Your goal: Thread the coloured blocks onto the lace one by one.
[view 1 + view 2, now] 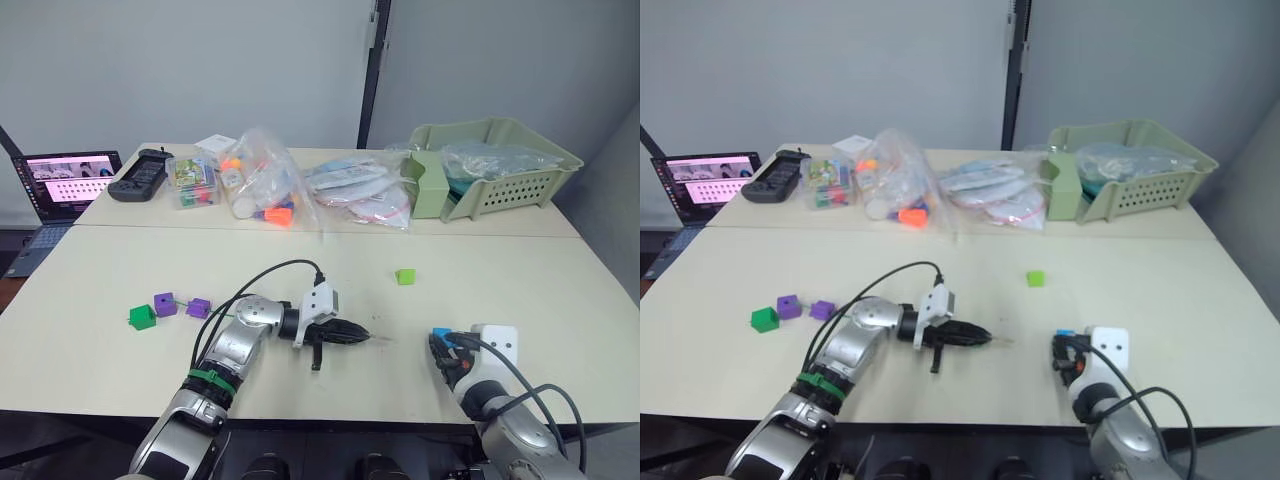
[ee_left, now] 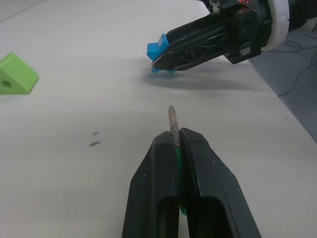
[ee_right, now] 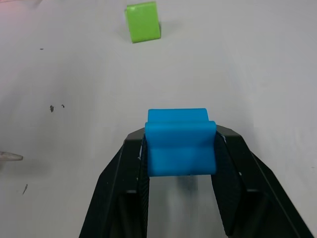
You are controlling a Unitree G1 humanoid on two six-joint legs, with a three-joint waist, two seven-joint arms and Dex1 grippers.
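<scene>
My left gripper (image 2: 177,136) is shut on the green lace (image 2: 178,166), low over the middle of the table. The lace's pale stiff tip (image 2: 172,118) sticks out past the fingertips and points at the right gripper. My right gripper (image 3: 181,135) is shut on a blue block (image 3: 181,148) at the front right (image 1: 451,338), just above the table. A lime green block (image 1: 405,276) lies loose behind the gap between the grippers. At the left, a dark green block (image 1: 142,317) and two purple blocks (image 1: 165,304) (image 1: 198,307) sit in a row, with a thin green cord between them.
Along the back stand a laptop (image 1: 62,182), a black controller (image 1: 140,172), clear bags of toys (image 1: 258,186), flat packets (image 1: 362,190) and a green basket (image 1: 500,165). The table's front edge (image 1: 350,415) runs just below both grippers.
</scene>
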